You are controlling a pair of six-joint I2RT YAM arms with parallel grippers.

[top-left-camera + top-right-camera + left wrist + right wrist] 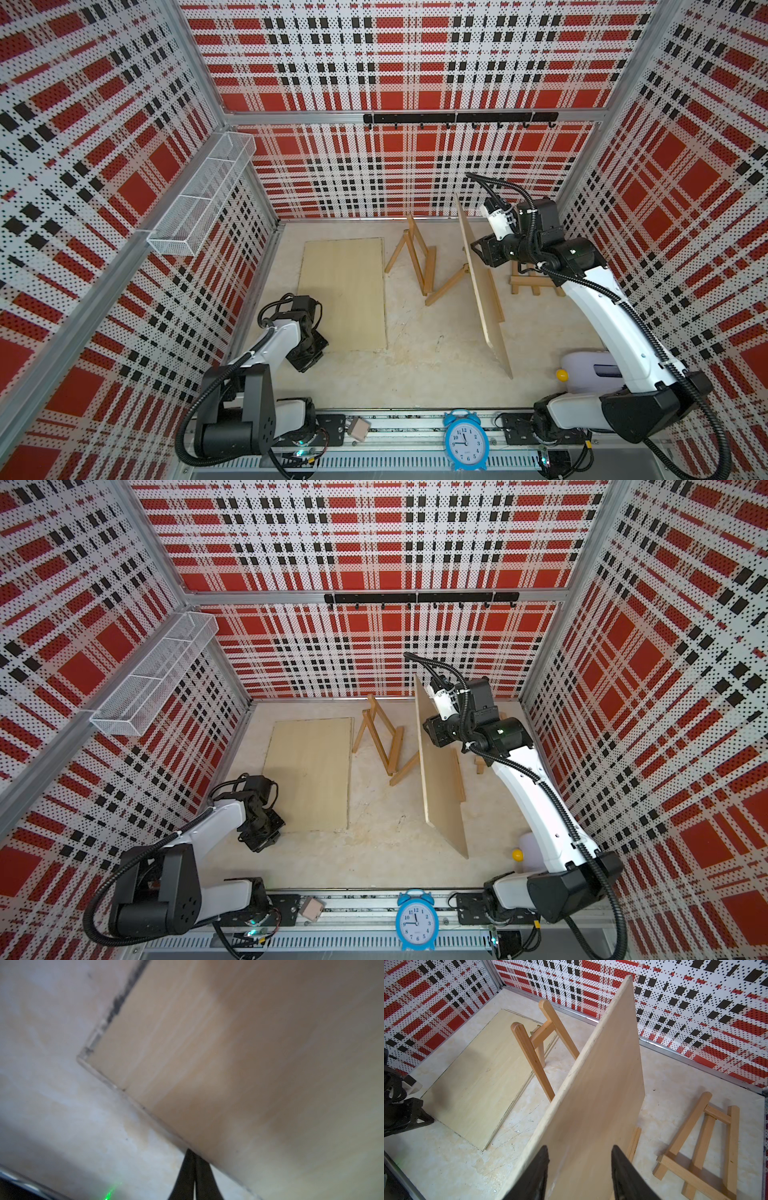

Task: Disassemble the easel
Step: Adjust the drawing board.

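Note:
A wooden easel frame [411,257] [533,1049] stands at the back centre of the table. Just right of it a thin plywood board [484,286] [440,771] [602,1088] stands tilted on its long edge, with a wooden strip [633,1140] along its lower right side. My right gripper [478,249] [578,1148] is open against the board's upper face, with nothing clamped. A second board [343,295] [249,1064] lies flat at the left. My left gripper [309,353] [194,1153] is shut and empty, its tips at that board's front edge. Another small easel [534,282] [699,1147] lies flat at the far right.
A white mesh basket [199,199] hangs on the left wall and a black hook rail [457,118] on the back wall. A blue alarm clock [462,440] and a small tan block [358,429] sit on the front rail. A pale container [590,370] with a yellow ball [562,375] is front right.

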